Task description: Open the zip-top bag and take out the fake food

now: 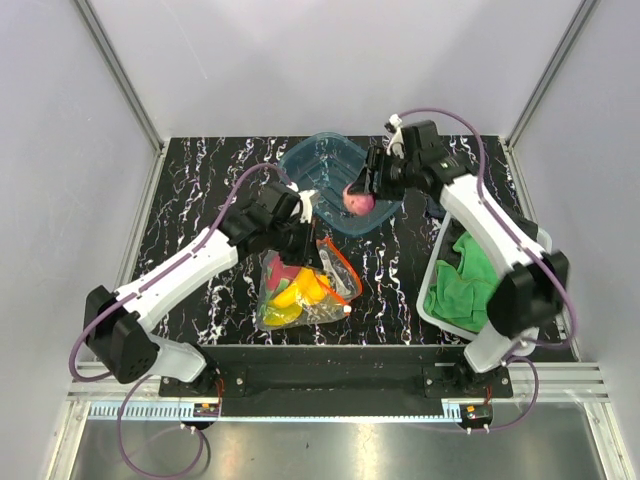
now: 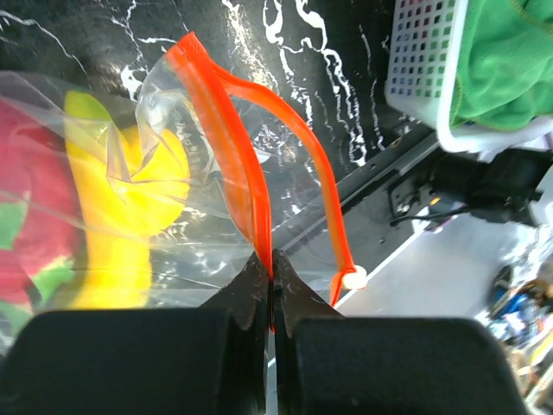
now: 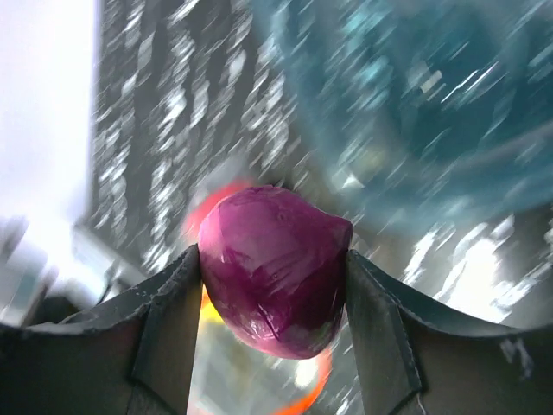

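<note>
The clear crinkly zip-top bag [image 1: 300,290] lies on the black marbled bench [image 1: 200,200] just in front of the teal transparent rectangular tray [image 1: 325,165], and we see yellow and red toy fruits [image 1: 288,290] inside it. Our left end effector [image 2: 272,259] is pressed together on the bag's red-orange zip strip [image 2: 251,199]. Our right end effector [image 3: 275,259] pinches a purplish-pink toy ball [image 3: 275,285] over the tray.

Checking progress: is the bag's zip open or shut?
Open. In the left wrist view the bag's two orange zip strips stand apart; the left tool pinches one.
</note>
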`<state>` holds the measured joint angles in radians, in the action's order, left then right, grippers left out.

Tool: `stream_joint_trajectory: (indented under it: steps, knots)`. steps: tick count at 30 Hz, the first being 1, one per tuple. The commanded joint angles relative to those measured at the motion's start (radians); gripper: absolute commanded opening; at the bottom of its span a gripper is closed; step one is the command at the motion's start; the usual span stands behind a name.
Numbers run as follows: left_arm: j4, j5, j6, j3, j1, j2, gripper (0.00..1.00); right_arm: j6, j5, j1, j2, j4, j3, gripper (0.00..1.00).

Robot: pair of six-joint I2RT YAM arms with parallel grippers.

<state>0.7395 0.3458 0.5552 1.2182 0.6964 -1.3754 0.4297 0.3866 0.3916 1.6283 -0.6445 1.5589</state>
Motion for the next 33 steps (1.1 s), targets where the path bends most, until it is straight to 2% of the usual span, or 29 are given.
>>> stream_joint_trajectory:
  steps: [1,8,11,14,15,19,21,26,29,30,33]
  knots:
    - [0.041,0.05,-0.147,0.081,-0.023,-0.031,0.0,-0.118,-0.153,-0.046,0.211,-0.07,0.162,0.22]
    - [0.054,0.087,-0.256,0.093,-0.067,-0.06,0.0,-0.138,-0.308,-0.086,0.473,-0.09,0.384,0.26]
    - [0.054,0.123,-0.293,0.095,-0.083,-0.079,0.0,-0.146,-0.362,-0.089,0.563,-0.109,0.461,0.38]
    - [0.044,0.165,-0.32,0.096,-0.09,-0.102,0.0,-0.152,-0.408,-0.089,0.614,-0.15,0.529,0.55]
    - [0.044,0.177,-0.328,0.098,-0.092,-0.108,0.0,-0.148,-0.416,-0.089,0.625,-0.165,0.544,0.7]
    - [0.044,0.193,-0.353,0.103,-0.106,-0.12,0.0,-0.114,-0.419,-0.089,0.648,-0.237,0.602,0.93]
    - [0.032,0.202,-0.345,0.09,-0.106,-0.113,0.0,-0.092,-0.41,-0.088,0.631,-0.274,0.601,0.98]
    - [-0.043,0.213,-0.22,0.035,-0.107,-0.07,0.0,-0.062,-0.362,-0.077,0.48,-0.29,0.489,1.0]
    - [-0.072,0.202,-0.12,0.027,-0.107,-0.037,0.0,-0.034,-0.281,-0.06,0.334,-0.254,0.321,0.99]
    - [-0.077,0.199,-0.076,0.024,-0.107,-0.019,0.0,-0.028,-0.238,-0.054,0.291,-0.239,0.217,0.99]
    - [-0.14,0.179,-0.014,-0.015,-0.104,0.015,0.0,-0.006,-0.137,-0.022,0.098,-0.123,-0.016,0.92]
